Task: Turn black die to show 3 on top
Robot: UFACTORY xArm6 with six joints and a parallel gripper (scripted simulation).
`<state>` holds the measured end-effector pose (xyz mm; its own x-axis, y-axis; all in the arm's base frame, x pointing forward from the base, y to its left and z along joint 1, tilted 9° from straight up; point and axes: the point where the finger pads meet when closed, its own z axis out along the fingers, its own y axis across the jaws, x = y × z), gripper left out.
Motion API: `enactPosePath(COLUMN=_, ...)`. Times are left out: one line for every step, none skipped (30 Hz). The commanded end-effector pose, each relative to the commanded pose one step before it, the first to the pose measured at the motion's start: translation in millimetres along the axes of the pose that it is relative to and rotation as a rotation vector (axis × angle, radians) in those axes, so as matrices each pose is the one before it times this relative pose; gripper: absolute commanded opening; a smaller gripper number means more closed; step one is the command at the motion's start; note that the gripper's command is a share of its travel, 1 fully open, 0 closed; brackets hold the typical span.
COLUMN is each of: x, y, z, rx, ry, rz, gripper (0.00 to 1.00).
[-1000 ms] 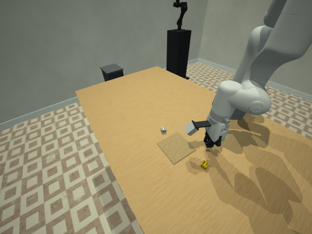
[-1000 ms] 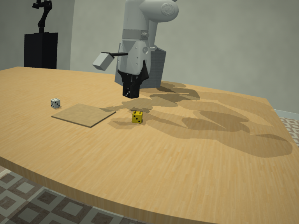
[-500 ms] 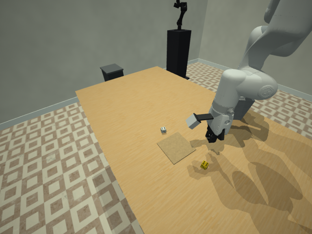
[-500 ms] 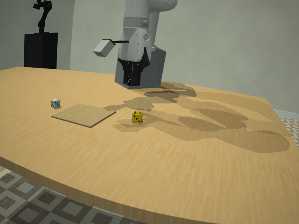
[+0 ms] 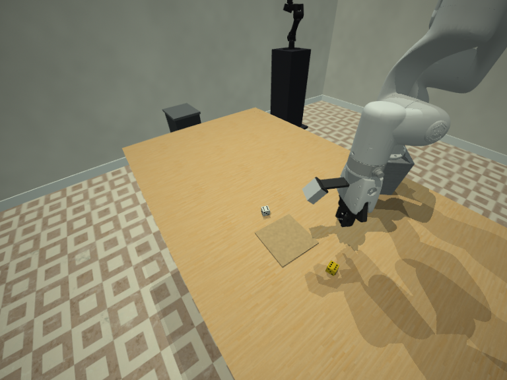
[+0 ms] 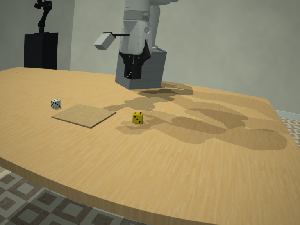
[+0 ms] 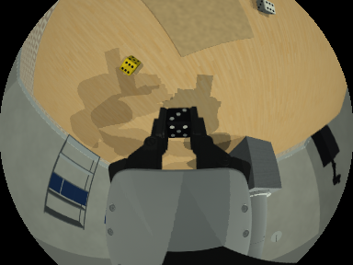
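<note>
My gripper [image 6: 132,72] is shut on the black die [image 6: 129,73] and holds it well above the table, to the right of the mat. The die also shows between the fingers in the wrist view [image 7: 179,123], its upper face with several white pips. In the top view the die [image 5: 342,218] is mostly hidden by the fingers. The tan mat [image 5: 286,239] lies flat on the table with nothing on it; it also shows in the exterior view [image 6: 83,115] and in the wrist view [image 7: 198,13].
A white die [image 5: 265,210] lies just beyond the mat's far corner. A yellow die [image 5: 332,268] lies on the table to the right of the mat's near corner, below and in front of the gripper. The arm's grey base block [image 6: 141,70] stands behind.
</note>
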<state>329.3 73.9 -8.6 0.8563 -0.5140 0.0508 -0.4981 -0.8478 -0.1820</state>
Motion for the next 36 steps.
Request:
enactPosePath(x=1.13, y=-1.32, z=-2.49, rx=-0.02901, ry=-0.00933, rz=0.00186, gripper=0.21)
enactPosePath(x=0.0, y=0.0, z=-0.01, rx=0.0, ry=0.0, rz=0.0, gripper=0.21)
enactPosePath(x=0.0, y=0.0, z=0.0, rx=0.0, ry=0.0, rz=0.0, gripper=0.21)
enactPosePath(x=0.0, y=0.0, z=0.0, rx=0.0, ry=0.0, rz=0.0, gripper=0.21)
enactPosePath(x=0.0, y=0.0, z=0.0, rx=0.0, ry=0.0, rz=0.0, gripper=0.21)
enactPosePath(x=0.0, y=0.0, z=0.0, rx=0.0, ry=0.0, rz=0.0, gripper=0.21)
enactPosePath(x=0.0, y=0.0, z=0.0, rx=0.0, ry=0.0, rz=0.0, gripper=0.21)
enactPosePath(x=0.0, y=0.0, z=0.0, rx=0.0, ry=0.0, rz=0.0, gripper=0.21)
enactPosePath(x=0.01, y=0.0, z=0.0, rx=0.0, ry=0.0, rz=0.00015, gripper=0.21)
enactPosePath(x=0.05, y=0.0, z=0.0, rx=0.00001, ry=0.0, rz=0.00101, gripper=0.21)
enactPosePath(x=0.0, y=0.0, z=0.0, rx=0.0, ry=0.0, rz=0.0, gripper=0.21)
enactPosePath(x=0.0, y=0.0, z=0.0, rx=0.0, ry=0.0, rz=0.0, gripper=0.21)
enactPosePath(x=0.13, y=0.0, z=0.0, rx=0.00002, ry=-0.00001, rz=0.00265, gripper=0.21)
enactPosePath(x=0.25, y=-0.01, z=0.0, rx=0.00003, ry=-0.00002, rz=0.00496, gripper=0.21)
enactPosePath(x=0.39, y=-0.02, z=0.0, rx=0.00005, ry=-0.00004, rz=0.00788, gripper=0.21)
enactPosePath(x=0.56, y=-0.03, z=0.0, rx=0.00007, ry=-0.00006, rz=0.0113, gripper=0.21)
enactPosePath(x=0.75, y=-0.04, z=0.0, rx=0.00009, ry=-0.00007, rz=0.01516, gripper=0.21)
enactPosePath(x=0.96, y=-0.06, z=0.0, rx=0.00011, ry=-0.0001, rz=0.01937, gripper=0.21)
enactPosePath(x=1.18, y=-0.09, z=0.0, rx=0.00013, ry=-0.00012, rz=0.02385, gripper=0.21)
enactPosePath(x=1.42, y=-0.14, z=0.0, rx=0.00016, ry=-0.00014, rz=0.02855, gripper=0.21)
enactPosePath(x=1.66, y=-0.2, z=0.0, rx=0.00017, ry=-0.00017, rz=0.03339, gripper=0.21)
enactPosePath(x=1.9, y=-0.27, z=0.0, rx=0.00019, ry=-0.00019, rz=0.0383, gripper=0.21)
enactPosePath(x=2.14, y=-0.37, z=0.0, rx=0.0002, ry=-0.00021, rz=0.04324, gripper=0.21)
enactPosePath(x=2.38, y=-0.49, z=-0.01, rx=0.0002, ry=-0.00023, rz=0.04814, gripper=0.21)
enactPosePath(x=1.59, y=-0.39, z=-0.01, rx=0.00013, ry=-0.00015, rz=0.03227, gripper=0.21)
enactPosePath(x=1.01, y=-0.28, z=-0.01, rx=0.00008, ry=-0.0001, rz=0.02068, gripper=0.21)
enactPosePath(x=2.25, y=-0.65, z=-0.01, rx=0.00016, ry=-0.00021, rz=0.04592, gripper=0.21)
enactPosePath(x=0.0, y=0.0, z=0.0, rx=0.0, ry=0.0, rz=0.0, gripper=0.21)
enactPosePath(x=0.0, y=0.0, z=0.0, rx=0.0, ry=0.0, rz=0.0, gripper=0.21)
enactPosePath(x=0.57, y=-0.19, z=0.0, rx=0.00004, ry=-0.00005, rz=0.0117, gripper=0.21)
enactPosePath(x=3.02, y=-1.02, z=-0.02, rx=0.00019, ry=-0.00028, rz=0.06211, gripper=0.21)
enactPosePath(x=3.19, y=-1.24, z=-0.03, rx=0.00018, ry=-0.00029, rz=0.06637, gripper=0.21)
enactPosePath(x=1.09, y=-0.5, z=-0.01, rx=0.00006, ry=-0.0001, rz=0.02309, gripper=0.21)
enactPosePath(x=1.35, y=-0.64, z=-0.02, rx=0.00007, ry=-0.00012, rz=0.02881, gripper=0.21)
enactPosePath(x=0.86, y=-0.43, z=-0.01, rx=0.00004, ry=-0.00007, rz=0.01847, gripper=0.21)
enactPosePath(x=2.3, y=-1.19, z=-0.03, rx=0.0001, ry=-0.00019, rz=0.04976, gripper=0.21)
